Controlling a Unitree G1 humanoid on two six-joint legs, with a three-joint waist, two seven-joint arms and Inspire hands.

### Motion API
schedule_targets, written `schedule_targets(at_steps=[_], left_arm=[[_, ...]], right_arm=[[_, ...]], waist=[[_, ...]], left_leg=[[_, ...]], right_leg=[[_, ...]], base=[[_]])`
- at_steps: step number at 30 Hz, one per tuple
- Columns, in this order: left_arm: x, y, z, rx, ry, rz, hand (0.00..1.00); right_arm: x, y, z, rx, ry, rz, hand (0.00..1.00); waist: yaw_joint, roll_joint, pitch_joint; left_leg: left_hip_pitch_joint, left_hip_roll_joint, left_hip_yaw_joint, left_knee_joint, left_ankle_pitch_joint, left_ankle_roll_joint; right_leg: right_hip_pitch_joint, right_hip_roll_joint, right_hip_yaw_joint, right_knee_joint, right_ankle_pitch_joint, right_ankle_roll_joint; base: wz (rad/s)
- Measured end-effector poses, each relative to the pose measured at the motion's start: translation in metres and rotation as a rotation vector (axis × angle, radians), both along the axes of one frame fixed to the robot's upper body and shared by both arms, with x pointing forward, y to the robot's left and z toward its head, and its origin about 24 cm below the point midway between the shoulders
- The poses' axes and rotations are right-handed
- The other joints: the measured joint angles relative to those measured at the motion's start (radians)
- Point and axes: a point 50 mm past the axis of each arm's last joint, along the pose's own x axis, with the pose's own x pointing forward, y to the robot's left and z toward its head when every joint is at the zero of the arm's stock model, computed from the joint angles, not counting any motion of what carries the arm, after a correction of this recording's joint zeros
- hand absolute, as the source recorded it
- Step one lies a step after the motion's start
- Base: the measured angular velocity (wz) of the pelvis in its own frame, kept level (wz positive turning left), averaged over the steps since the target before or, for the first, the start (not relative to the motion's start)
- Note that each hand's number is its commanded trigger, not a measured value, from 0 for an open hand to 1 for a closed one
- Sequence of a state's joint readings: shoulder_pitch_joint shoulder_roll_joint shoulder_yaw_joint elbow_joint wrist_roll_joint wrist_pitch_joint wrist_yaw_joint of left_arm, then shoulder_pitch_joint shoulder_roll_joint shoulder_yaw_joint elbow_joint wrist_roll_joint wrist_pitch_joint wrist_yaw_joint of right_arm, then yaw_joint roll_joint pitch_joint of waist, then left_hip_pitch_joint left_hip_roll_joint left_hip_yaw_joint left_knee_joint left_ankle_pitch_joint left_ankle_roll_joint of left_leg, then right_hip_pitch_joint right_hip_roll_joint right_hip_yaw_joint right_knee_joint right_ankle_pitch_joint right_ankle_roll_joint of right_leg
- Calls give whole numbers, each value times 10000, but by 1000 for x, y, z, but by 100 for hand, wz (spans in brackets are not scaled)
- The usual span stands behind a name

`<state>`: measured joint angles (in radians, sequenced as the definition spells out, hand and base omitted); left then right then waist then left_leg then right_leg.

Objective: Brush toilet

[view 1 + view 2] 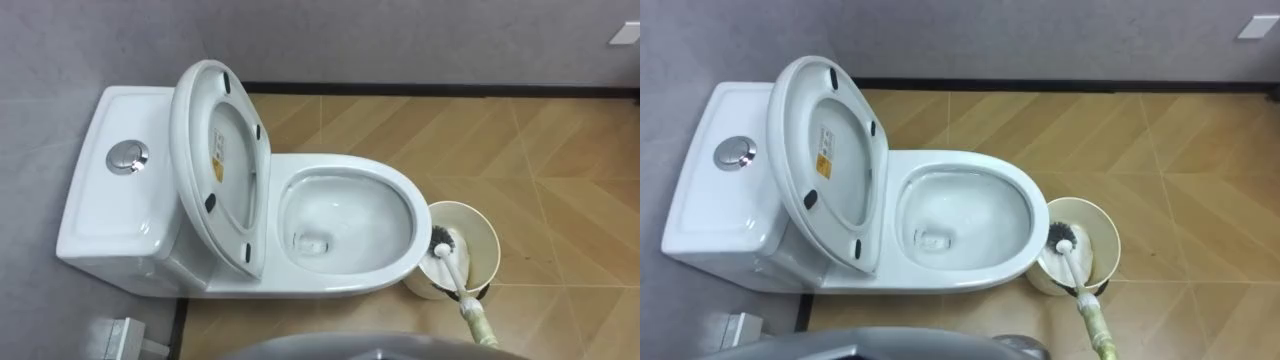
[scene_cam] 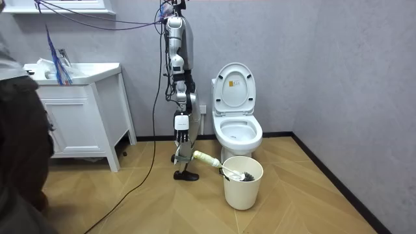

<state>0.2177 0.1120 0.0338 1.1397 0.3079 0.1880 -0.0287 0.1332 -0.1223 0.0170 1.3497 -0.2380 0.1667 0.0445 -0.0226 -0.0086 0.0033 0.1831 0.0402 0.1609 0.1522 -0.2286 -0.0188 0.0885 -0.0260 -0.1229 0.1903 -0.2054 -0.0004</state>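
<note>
The white toilet (image 1: 400, 200) stands in front of me with its seat and lid (image 1: 215, 150) raised against the cistern; the bowl holds a little water. To its right sits a cream bucket (image 1: 482, 228). The toilet brush (image 1: 445, 242) has its dark bristle head resting inside the bucket, and its white shaft and beige grip (image 1: 480, 325) slant down toward the lower right. In the room view my right hand (image 2: 184, 155) hangs low beside my leg, curled round the grip, with the brush (image 2: 233, 173) reaching across into the bucket (image 2: 244, 188).
The cistern carries a chrome flush button (image 1: 128, 157). A small white box (image 1: 125, 336) is mounted on the wall beside the toilet. A white vanity cabinet (image 2: 78, 117) stands behind me, and a person (image 2: 19, 162) is at the room view's left edge.
</note>
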Motion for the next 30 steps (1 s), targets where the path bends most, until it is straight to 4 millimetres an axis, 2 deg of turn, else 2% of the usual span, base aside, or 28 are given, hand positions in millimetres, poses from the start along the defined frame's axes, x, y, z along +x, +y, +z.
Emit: schedule_targets(at_steps=[14,20,26,30], left_arm=[[2,2,0,114,-34,-124,0],[2,9,2,678,-185,183,0],[6,12,3,1275,-510,220,0],[14,14,4,1605,-1125,255,0]], right_arm=[[4,-1,0,-47,-175,-171,0],[7,-9,2,-1011,-765,-1649,0],[15,-19,5,-2288,-1883,-3538,0],[36,-30,11,-3398,-3380,-4361,0]], waist=[[0,19,7],[-5,53,5],[-94,192,23],[-152,182,27]], left_leg=[[2,-1,-17,-1,0,0],[18,5,69,-5,0,0],[-6,9,281,-34,-1,0],[-61,12,314,-47,0,0]], right_leg=[[20,-7,-22,-5,1,0],[-69,71,140,84,0,-6],[-105,95,250,127,-4,-2],[-231,107,313,158,3,-3]], base=[[0],[-8],[-5],[-3]])
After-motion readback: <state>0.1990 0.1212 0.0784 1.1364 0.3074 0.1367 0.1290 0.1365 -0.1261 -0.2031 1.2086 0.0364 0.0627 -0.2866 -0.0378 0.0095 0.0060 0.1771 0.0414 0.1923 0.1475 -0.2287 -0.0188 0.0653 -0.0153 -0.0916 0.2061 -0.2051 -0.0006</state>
